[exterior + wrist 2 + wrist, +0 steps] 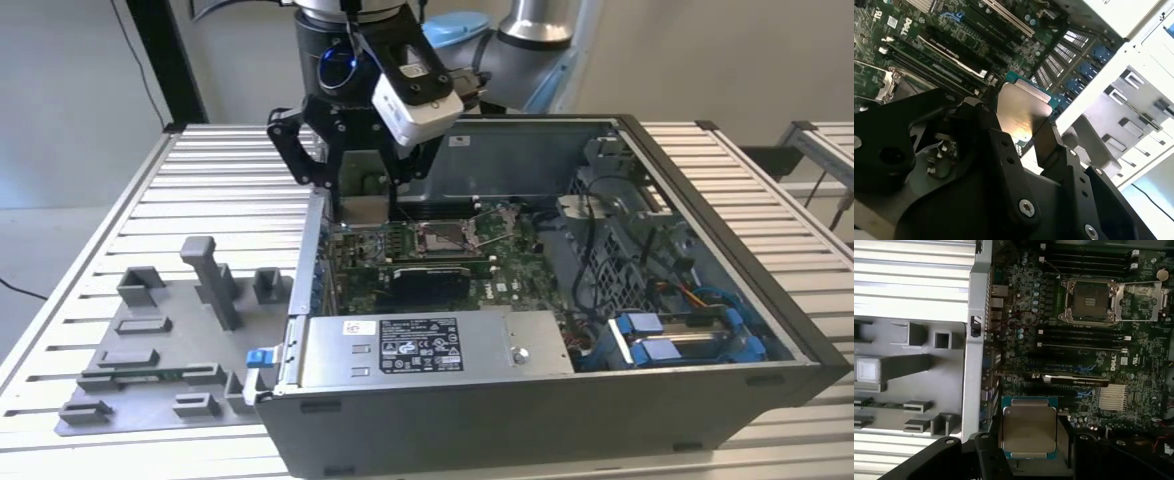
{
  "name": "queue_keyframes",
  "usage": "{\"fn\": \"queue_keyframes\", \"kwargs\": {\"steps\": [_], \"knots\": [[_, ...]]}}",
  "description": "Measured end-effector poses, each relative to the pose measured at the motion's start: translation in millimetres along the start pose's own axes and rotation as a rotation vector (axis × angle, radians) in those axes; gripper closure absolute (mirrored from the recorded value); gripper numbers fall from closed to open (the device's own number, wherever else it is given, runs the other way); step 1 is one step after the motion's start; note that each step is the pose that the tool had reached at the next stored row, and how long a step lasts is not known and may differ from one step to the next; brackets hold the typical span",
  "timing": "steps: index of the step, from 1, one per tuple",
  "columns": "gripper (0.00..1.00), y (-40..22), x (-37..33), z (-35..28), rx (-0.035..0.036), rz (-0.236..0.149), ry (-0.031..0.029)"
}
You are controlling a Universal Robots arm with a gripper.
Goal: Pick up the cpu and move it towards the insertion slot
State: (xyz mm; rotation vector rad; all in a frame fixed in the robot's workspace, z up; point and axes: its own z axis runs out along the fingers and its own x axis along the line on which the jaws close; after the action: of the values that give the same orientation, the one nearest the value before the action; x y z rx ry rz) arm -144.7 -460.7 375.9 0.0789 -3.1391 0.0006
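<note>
While the arm hangs over the rear edge of the open computer case (694, 390), the hand (363, 205) pinches the cpu (362, 184) between its two black fingers (296, 160). In the exterior view, the cpu sits roughly flat between the fingers, inside the case wall on the exterior view's left and above the edge of the green motherboard (501, 270).

In the first wrist view, the cpu (1029, 427) shows its silvery metal face with a green-blue border, and the hand's dark fingers (989, 452) close on opposite edges of it. The insertion slot (1089, 301) lies well apart from the cpu on the same board, its silver frame surrounding a dark pin field; its hinged cover plate (1141, 301) is swung open beside it. Black memory slots (1081, 337) lie between the cpu and the insertion slot in this view.

In the second wrist view, the cpu (1021, 112) is gripped at its lower edges by the hand (1019, 142), with the motherboard beyond it.

In the exterior view, the insertion slot (441, 238) lies near the hand, toward the exterior view's right. A grey fixture plate (147, 350) with upright blocks rests on the ribbed metal surface (107, 210), just beside the case on the exterior view's left.
</note>
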Motion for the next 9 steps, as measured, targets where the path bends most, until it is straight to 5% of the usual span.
{"fn": "queue_keyframes", "kwargs": {"steps": [9], "knots": [[1.0,-0.8,-15.9,0.1,0.0002,-0.001,0.0003]]}}
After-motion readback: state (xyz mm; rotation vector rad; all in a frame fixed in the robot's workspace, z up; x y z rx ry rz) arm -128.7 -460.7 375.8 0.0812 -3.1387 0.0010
